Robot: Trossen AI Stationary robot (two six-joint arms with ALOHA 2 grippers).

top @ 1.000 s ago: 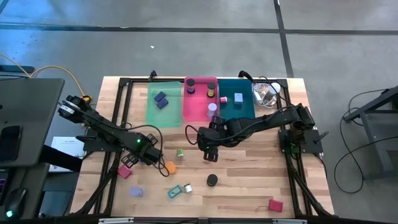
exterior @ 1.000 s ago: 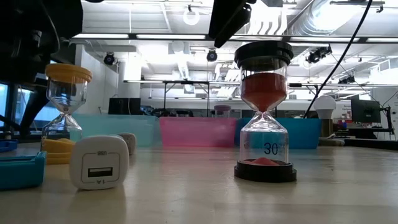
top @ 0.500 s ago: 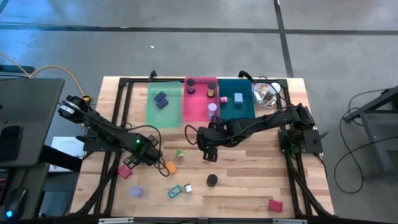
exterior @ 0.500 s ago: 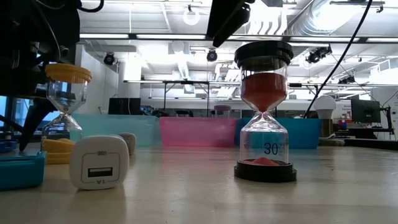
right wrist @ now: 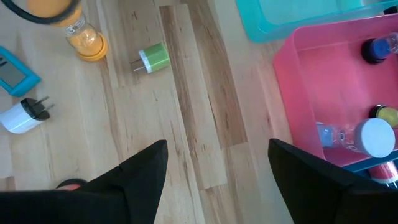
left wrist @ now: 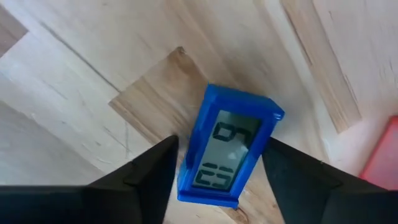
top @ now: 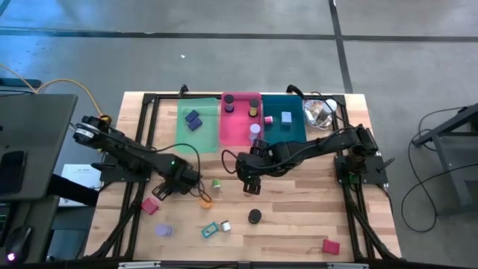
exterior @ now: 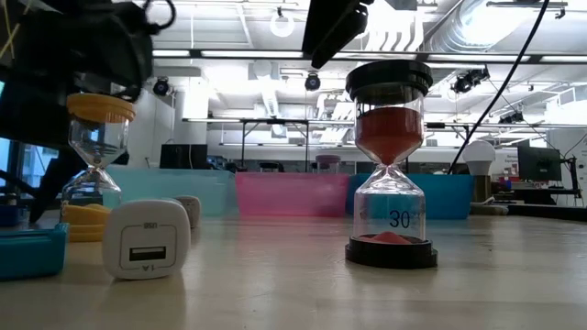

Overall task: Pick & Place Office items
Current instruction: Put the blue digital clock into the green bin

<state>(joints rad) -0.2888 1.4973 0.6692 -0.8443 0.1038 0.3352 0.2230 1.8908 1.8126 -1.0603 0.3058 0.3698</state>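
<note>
Left gripper [left wrist: 221, 142] now lower than a second ago, above the wood just beside the orange-capped sand timer [top: 203, 200]. Fingers narrower than before yet open, astride a small blue plastic digital clock [left wrist: 227, 149] lying flat on the boards. Narrow gap showing at one finger; contact at the other impossible to judge. Red block edge [left wrist: 382, 155] near the clock, apart from it.

Right gripper [right wrist: 217, 144] unmoved near mid-table, fingers spread wide over bare wood, holding nothing. Beyond it, a green plug adapter [right wrist: 153, 58] and a pink rectangular tray [right wrist: 323, 74] with small cylinders inside.

Seen from table height: a white USB charger [exterior: 147, 240] and a black-capped hourglass with red sand [exterior: 393, 174], both unchanged.

Open boards between the two grippers and toward the near edge of the wooden table [top: 299, 224]; the trays line the far edge.
</note>
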